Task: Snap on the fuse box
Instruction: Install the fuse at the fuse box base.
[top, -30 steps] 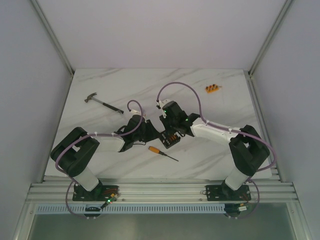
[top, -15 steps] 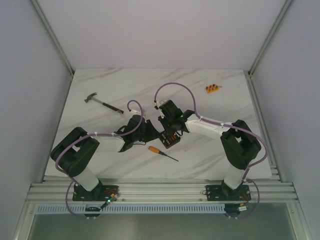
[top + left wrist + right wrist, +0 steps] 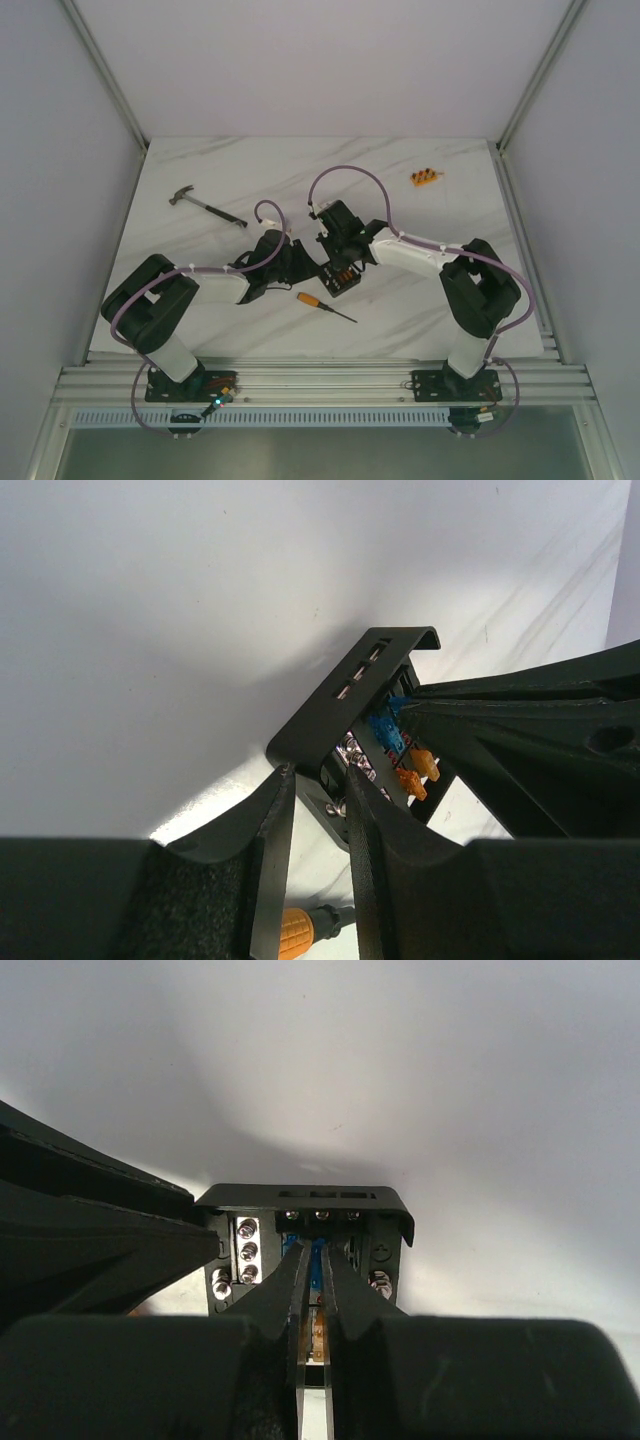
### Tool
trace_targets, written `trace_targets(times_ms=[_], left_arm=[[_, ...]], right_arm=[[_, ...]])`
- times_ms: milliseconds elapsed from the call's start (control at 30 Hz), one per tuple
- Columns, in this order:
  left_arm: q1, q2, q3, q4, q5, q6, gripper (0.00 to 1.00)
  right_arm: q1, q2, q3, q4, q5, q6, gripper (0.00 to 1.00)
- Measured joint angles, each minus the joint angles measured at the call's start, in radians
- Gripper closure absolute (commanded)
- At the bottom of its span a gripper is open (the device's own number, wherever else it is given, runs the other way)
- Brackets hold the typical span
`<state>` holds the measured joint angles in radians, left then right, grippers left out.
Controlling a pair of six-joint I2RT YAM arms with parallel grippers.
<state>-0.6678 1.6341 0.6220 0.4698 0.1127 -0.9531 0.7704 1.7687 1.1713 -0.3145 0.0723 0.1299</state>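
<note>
My left wrist cam: left gripper [image 3: 318,780] clamps a wall of the small black plastic fuse box [image 3: 340,695]. The right wrist cam shows right gripper [image 3: 315,1260] nearly closed.

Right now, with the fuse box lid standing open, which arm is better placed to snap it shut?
Probably the right. The right gripper, jaws nearly closed, sits over the fuses just beside the raised lid. The left gripper clamps the fuse box wall, steadying it.
</note>
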Motion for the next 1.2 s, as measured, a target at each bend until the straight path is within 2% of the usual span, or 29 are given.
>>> trace_targets(times_ms=[400,1200], left_arm=[[0.000,0.000,0.000,0.001,0.000,0.000,0.65],[0.000,0.051,0.048,0.001,0.017,-0.015,0.62]], right_arm=[[-0.025,-0.001,-0.008,-0.001,-0.002,-0.003,1.00],[-0.071,-0.037,-0.098,0.123,-0.068,0.014,1.00]])
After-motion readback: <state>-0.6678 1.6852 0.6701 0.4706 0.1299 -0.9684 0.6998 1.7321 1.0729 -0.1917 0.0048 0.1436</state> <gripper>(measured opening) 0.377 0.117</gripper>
